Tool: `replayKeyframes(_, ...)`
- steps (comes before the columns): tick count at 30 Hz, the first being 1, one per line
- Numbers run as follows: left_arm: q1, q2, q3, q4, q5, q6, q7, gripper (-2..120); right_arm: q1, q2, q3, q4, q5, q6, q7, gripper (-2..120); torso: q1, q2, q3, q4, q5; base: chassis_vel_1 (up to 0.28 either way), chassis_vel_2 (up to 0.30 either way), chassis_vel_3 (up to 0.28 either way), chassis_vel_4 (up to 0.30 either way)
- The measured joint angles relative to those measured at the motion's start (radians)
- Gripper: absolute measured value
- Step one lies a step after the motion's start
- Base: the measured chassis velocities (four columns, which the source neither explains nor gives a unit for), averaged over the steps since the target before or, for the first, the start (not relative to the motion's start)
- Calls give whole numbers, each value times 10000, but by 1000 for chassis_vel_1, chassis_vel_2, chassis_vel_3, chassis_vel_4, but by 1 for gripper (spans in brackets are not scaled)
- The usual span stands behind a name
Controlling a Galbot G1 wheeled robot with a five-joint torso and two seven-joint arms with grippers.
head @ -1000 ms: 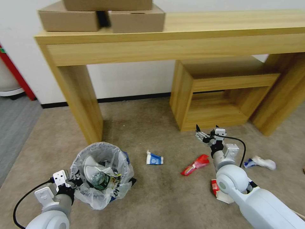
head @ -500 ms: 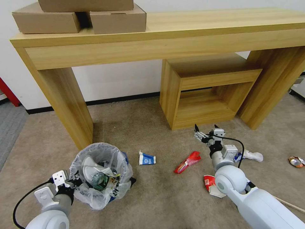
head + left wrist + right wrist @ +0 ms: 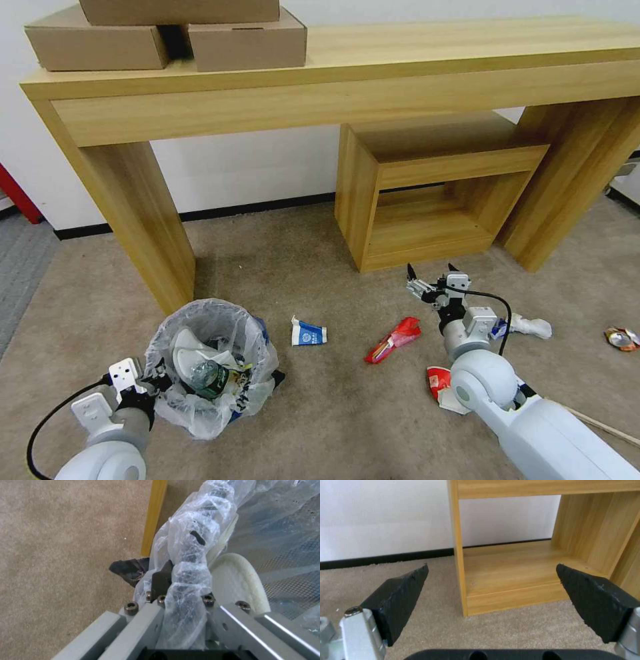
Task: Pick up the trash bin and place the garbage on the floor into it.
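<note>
The trash bin (image 3: 212,363), lined with a crinkly whitish bag, holds a white slipper (image 3: 240,580) and a bottle, and stands on the beige floor (image 3: 320,427) at lower left. My left gripper (image 3: 150,385) (image 3: 181,580) is shut on the bin's bagged rim (image 3: 190,552). Garbage lies to the right: a blue-white carton (image 3: 308,333), a red wrapper (image 3: 393,339), a red-and-white wrapper (image 3: 441,389), a white tissue (image 3: 531,327), a crushed can (image 3: 621,338) and a wooden stick (image 3: 600,427). My right gripper (image 3: 432,277) (image 3: 491,566) hangs open and empty well above the floor, beyond the red wrapper.
A long wooden table (image 3: 373,73) carrying cardboard boxes (image 3: 167,33) spans the back, its leg (image 3: 143,220) just behind the bin. A wooden cubby (image 3: 433,193) (image 3: 520,565) stands directly ahead of the right gripper. Grey carpet (image 3: 20,267) lies at far left.
The whole head view has shifted left over the second, so the camera has turned right and the crushed can has come into view. Both grippers hold their pose.
</note>
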Motion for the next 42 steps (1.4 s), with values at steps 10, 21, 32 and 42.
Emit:
replayKeyframes(10,49,-13,-4,-37,-10,-55,-10,0,27,-4,-146,12,-103,-27,-3,98,0,0,0,-2,-1,-62,58,56,-61)
replayKeyframes(21,-9,-51,42,66,16,-127,-9,0,186,-15,-438,-27,-29,86,-93,100,2,0,2,-1,-1,-96,84,89,-81)
replayKeyframes(32,-110,-209,112,191,153,-136,0,0,2505,-623,-3389,19,3535,-3103,-169,100,0,0,1,1,2,0,0,0,0)
replayKeyframes(42,-215,-416,221,438,398,-307,60,0,5588,-966,-6833,-1224,3114,-5162,-1908,100,0,0,0,1,-1,0,0,0,0)
